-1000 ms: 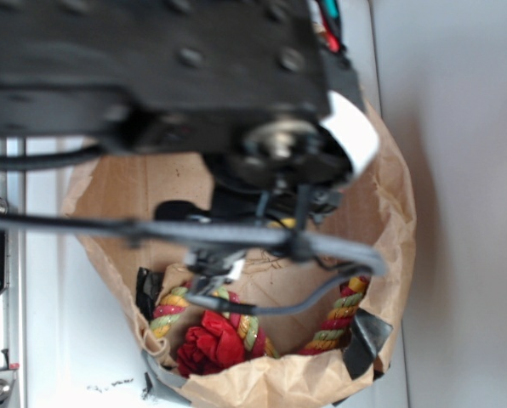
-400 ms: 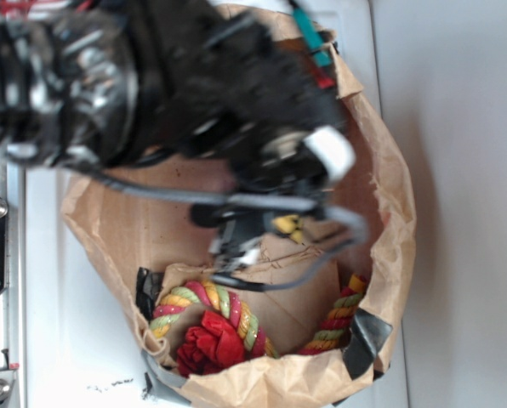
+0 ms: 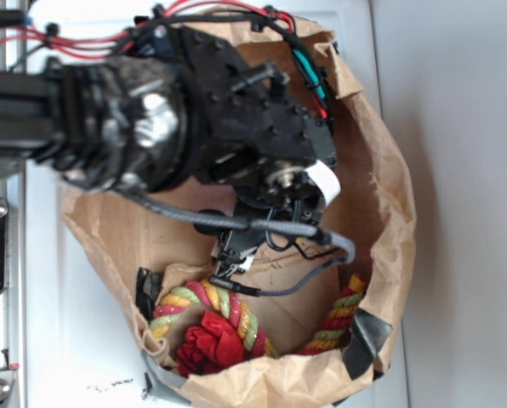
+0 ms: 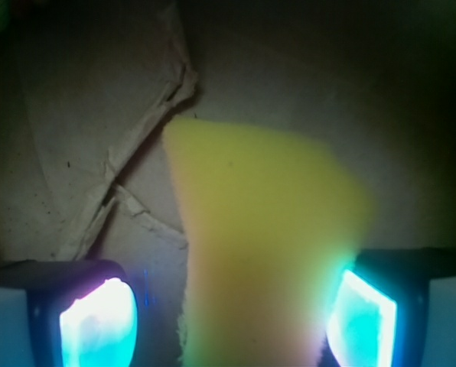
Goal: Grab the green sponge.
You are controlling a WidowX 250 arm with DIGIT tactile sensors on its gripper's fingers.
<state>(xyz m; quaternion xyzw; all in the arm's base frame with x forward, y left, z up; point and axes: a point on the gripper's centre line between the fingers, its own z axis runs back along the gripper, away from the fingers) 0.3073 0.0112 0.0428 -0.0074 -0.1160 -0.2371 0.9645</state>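
Down inside the brown paper bag (image 3: 390, 212) the gripper (image 4: 228, 313) sits with its jaws parted fairly wide. Wrist view: two glowing pads low in frame, left pad (image 4: 98, 317) pinkish-white, right pad (image 4: 362, 313) cyan. The green sponge (image 4: 262, 245), which reads yellow, stands between them. Its right edge meets or overlaps the right pad; a clear gap of crumpled paper separates its left edge from the left pad. Jaws not clamped on it from both sides; real contact on the right side can't be told, glare washes that edge out. The sponge widens toward the far end, with a slanted top edge; its near end runs off the bottom of the frame. It lies on the creased bag floor (image 4: 83, 153).

Exterior view: the black arm (image 3: 151, 127) with red wires (image 3: 83, 38) reaches from the left over the bag and hides most of the fingers and the sponge. A grey cable (image 3: 236, 223) loops below the wrist. A red, yellow and green rope toy (image 3: 215, 327) lies at the near side of the bag, apart from the gripper. Bag rests on a white surface (image 3: 75, 340). Wrist picture dark and soft toward the top corners.
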